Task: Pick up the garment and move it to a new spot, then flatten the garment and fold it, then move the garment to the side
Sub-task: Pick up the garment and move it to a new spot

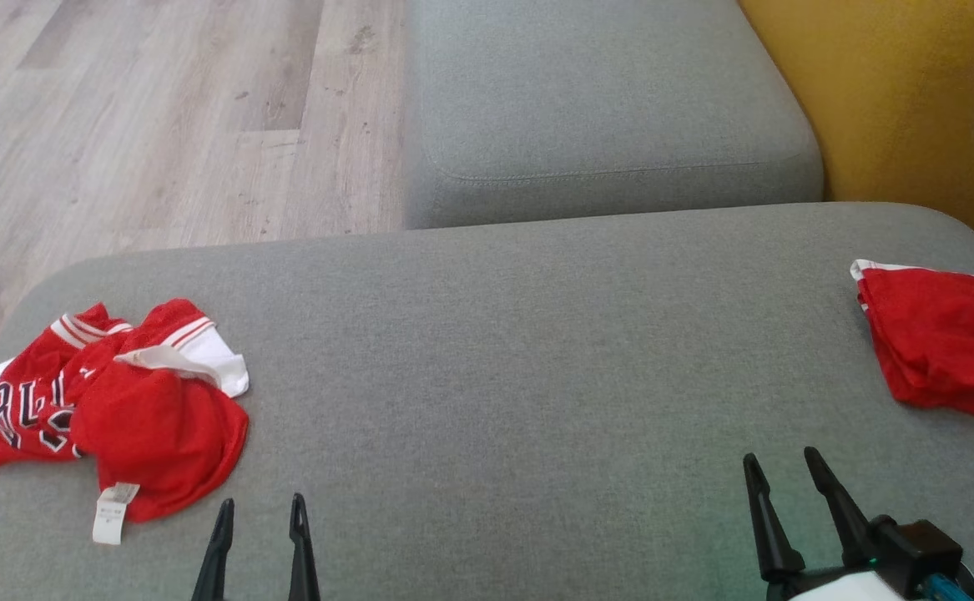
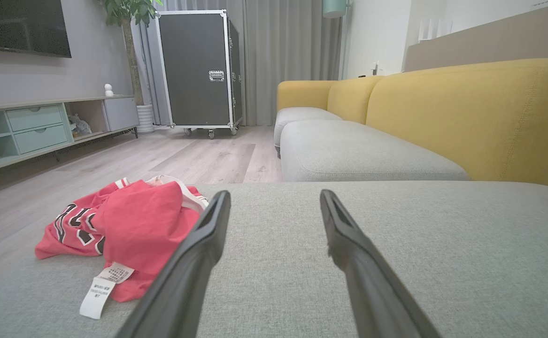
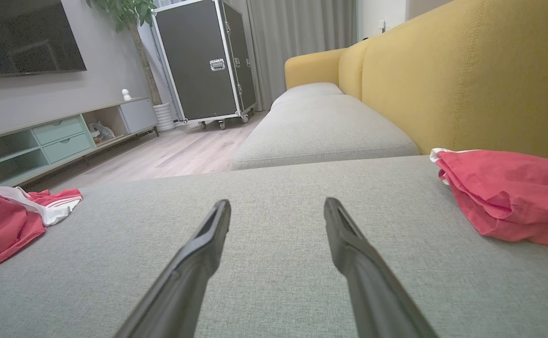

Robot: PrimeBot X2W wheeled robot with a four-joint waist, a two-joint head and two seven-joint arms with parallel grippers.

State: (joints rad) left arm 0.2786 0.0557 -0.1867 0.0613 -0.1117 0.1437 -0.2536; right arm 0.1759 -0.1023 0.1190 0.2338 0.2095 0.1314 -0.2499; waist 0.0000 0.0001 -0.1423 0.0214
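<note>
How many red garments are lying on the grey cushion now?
2. A crumpled red jersey lies at the cushion's left end, near the left gripper. A folded red garment lies at its right end, partly out of frame.

Grey seat cushion (image 1: 520, 351): middle bare, open passage from near edge to far edge. Cushion's left end: crumpled red jersey (image 1: 153, 417) with loose white label (image 1: 111, 511), blocks low passes. Cushion's right end: folded red garment (image 1: 946, 351) at edge. Beyond cushion's far right corner: yellow backrest (image 1: 912, 100), solid barrier. Beyond far edge: second grey cushion (image 1: 612, 108), top bare.
</note>
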